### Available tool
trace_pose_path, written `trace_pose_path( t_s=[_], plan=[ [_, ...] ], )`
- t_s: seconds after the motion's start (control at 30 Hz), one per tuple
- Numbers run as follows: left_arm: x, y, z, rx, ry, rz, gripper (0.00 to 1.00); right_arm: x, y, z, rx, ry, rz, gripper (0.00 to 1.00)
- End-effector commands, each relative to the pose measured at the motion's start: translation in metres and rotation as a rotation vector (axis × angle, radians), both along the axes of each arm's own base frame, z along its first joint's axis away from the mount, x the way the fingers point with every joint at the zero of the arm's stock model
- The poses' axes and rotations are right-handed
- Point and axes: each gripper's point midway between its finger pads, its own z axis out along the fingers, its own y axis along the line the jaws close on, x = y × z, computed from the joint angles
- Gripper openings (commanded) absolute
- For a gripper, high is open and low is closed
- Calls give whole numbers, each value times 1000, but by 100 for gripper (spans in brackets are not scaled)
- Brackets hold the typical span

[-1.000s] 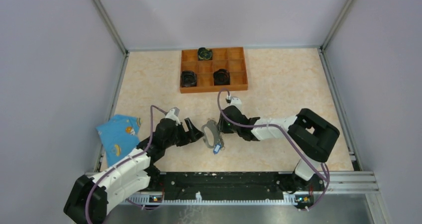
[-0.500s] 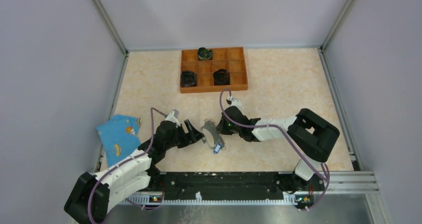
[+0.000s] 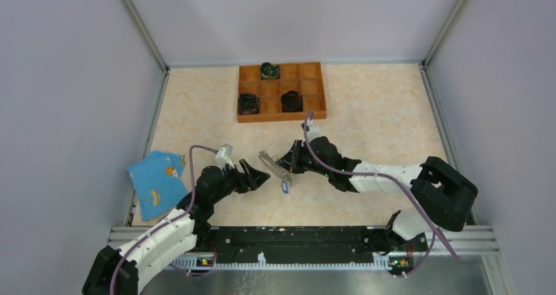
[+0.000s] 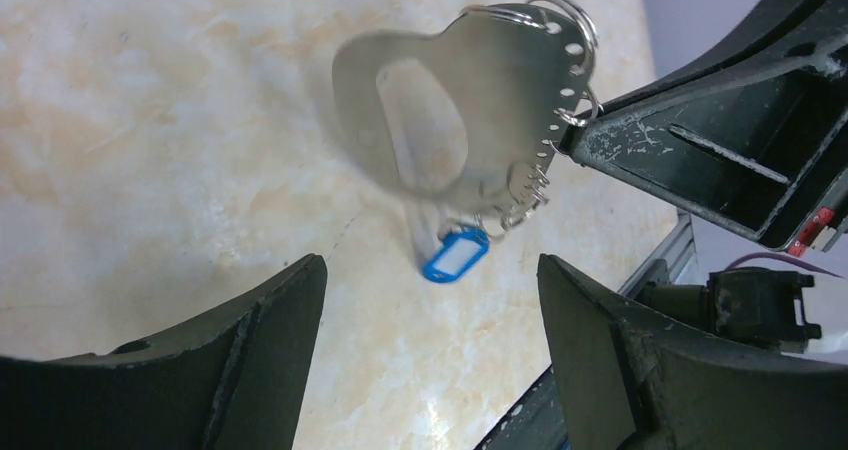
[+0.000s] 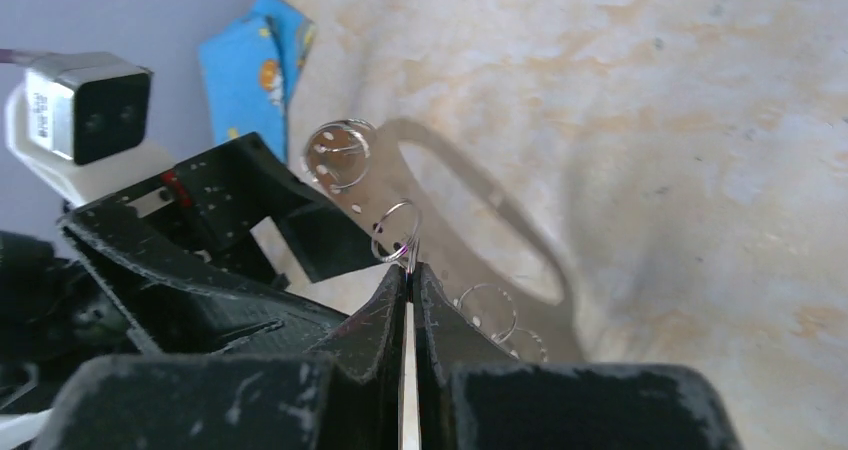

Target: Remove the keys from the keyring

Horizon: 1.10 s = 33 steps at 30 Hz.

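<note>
The keyring [image 3: 273,164], a grey metal oval loop with holes and small wire rings along its rim, hangs tilted above the table. My right gripper [image 3: 283,164] is shut on its rim at one of those wire rings [image 5: 398,232]. A small blue key tag dangles below it, blurred in the left wrist view [image 4: 455,255]. My left gripper [image 3: 261,174] stands open just left of the keyring, touching nothing; the loop [image 4: 360,100] and tag lie ahead of its jaws [image 4: 430,262]. In the right wrist view the loop [image 5: 450,265] sits behind the pinched tips [image 5: 410,267].
An orange compartment tray [image 3: 314,115] with three round black objects stands at the back centre. A light-blue packet [image 3: 156,180] lies by the left wall. A metal rail [image 3: 295,233] runs along the near edge.
My right gripper has shut on the keyring's rim and lifted it off the table, tilting it, as the right arm stretched out. The left gripper rose slightly.
</note>
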Motion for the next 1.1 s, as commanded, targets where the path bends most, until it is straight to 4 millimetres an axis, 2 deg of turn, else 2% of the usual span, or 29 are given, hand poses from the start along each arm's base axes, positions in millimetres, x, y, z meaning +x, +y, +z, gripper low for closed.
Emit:
trace_pose_path(
  t_s=[0.0,0.13,0.3,0.4,0.53,0.63,0.8,0.97,1.07],
  plan=[
    [7,-5,48,-70,-263,-46,83,-2,9,65,174,-133,70,0],
    [6,-3,81,-71,-437,-64,83,-7,5,95,196,-179,89,0],
    [1,0,127,-87,-647,-76,83,-14,0,142,238,-241,114,0],
    [-13,-1,163,-109,-812,-126,88,-22,-5,174,263,-283,143,0],
    [-32,0,204,-117,-1023,-180,88,-35,-14,213,299,-330,174,0],
    [-48,-1,219,-172,-1157,-211,88,-44,-22,242,328,-370,192,0],
    [-70,-9,239,-253,-1294,-315,87,-58,-32,273,360,-407,224,0],
    [-84,-22,258,-315,-1352,-426,83,-67,-40,290,389,-425,235,0],
    [-83,-29,265,-320,-1376,-432,80,-72,-43,296,409,-430,241,0]
  ],
)
